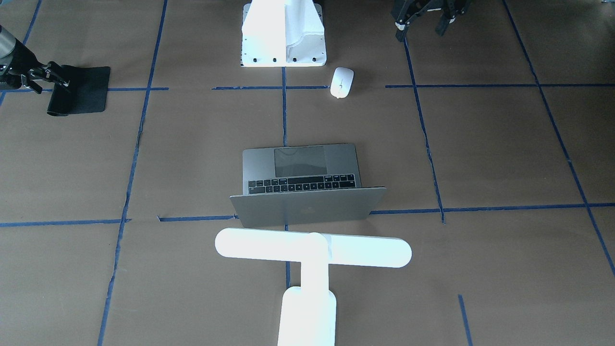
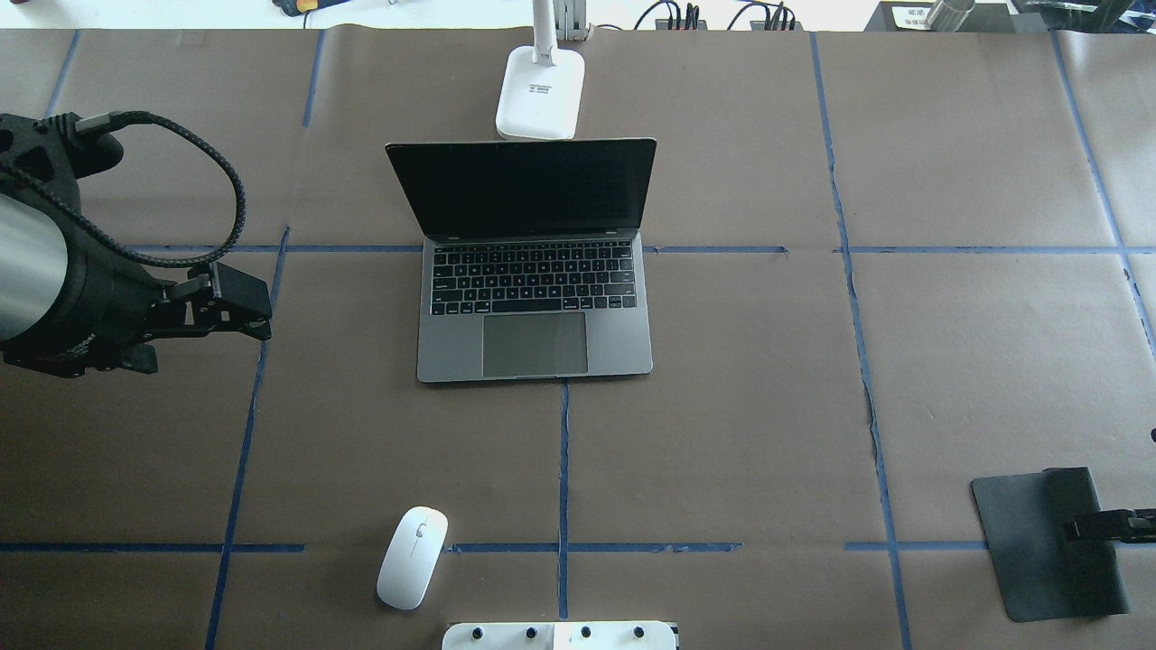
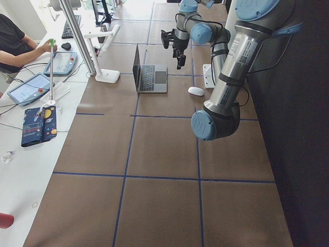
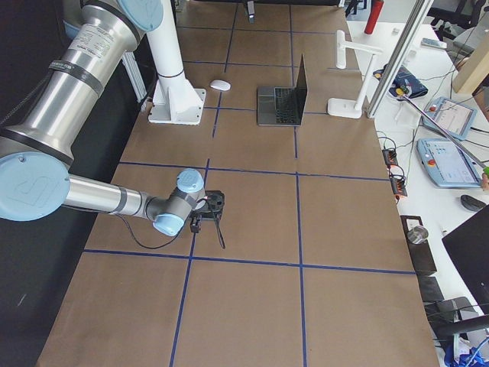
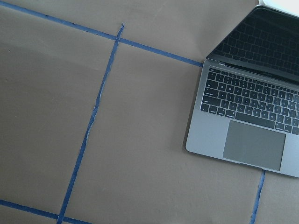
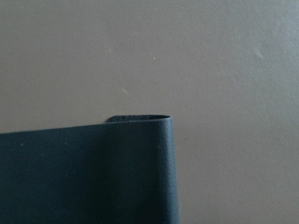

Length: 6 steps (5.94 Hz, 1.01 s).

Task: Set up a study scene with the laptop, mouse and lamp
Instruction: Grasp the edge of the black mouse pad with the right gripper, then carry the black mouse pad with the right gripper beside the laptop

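Looks mostly set up to me. The laptop (image 2: 537, 271) sits open in the middle of the table (image 2: 722, 406), keyboard facing the robot, screen dark. The lamp (image 2: 540, 90) stands just behind the lid on the far side, its bar running across above the back of the laptop. I'd call those two placed.

What's left, I think, is the mouse (image 2: 413, 557). It's lying near the robot's base, on the robot's left of the centre line and well apart from the laptop. Nothing is touching it. There's also a black mat (image 2: 1039, 533) way off on the robot's right, so my guess is the mat goes beside the laptop and the mouse on it or next to it.

The right gripper (image 2: 1079, 526) is low over the near-right part of the table, and its jaws are still open at the mat's edge. The right wrist view shows that edge curled up off the table.

The left gripper (image 1: 422, 29) hangs in the air to the left of the laptop, pointed down. Its jaws are spread and empty, and its wrist camera just sees table and the laptop's corner
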Each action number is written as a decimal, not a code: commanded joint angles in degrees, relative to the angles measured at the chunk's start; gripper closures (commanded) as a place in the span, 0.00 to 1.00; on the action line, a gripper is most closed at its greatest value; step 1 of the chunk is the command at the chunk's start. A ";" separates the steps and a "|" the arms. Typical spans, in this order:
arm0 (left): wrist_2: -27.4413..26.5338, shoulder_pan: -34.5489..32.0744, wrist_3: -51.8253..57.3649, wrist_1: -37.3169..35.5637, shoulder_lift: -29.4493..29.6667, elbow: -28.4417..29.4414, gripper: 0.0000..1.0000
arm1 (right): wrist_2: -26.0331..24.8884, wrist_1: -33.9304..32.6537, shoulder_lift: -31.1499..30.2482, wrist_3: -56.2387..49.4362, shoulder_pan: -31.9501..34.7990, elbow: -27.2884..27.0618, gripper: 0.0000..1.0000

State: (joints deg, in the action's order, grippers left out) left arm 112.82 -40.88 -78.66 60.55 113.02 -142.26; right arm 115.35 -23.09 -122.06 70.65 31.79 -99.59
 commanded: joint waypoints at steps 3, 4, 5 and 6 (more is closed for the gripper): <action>0.12 0.01 0.09 0.01 0.00 0.14 0.00 | 0.05 0.15 -1.33 0.01 0.12 -2.35 0.93; 0.12 0.01 0.09 0.01 0.00 0.23 0.00 | 0.05 0.15 -1.51 0.01 0.21 -2.45 1.00; 0.03 0.01 0.09 0.18 0.00 0.40 0.00 | 0.05 0.15 -1.60 0.01 0.21 -2.45 1.00; 0.03 0.01 0.09 0.27 0.09 0.49 0.00 | -0.04 0.15 -1.52 1.66 0.21 -2.97 1.00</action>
State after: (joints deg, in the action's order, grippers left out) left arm 112.87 -40.87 -78.57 60.72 113.06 -141.87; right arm 115.38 -22.94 -123.57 71.19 31.98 -102.17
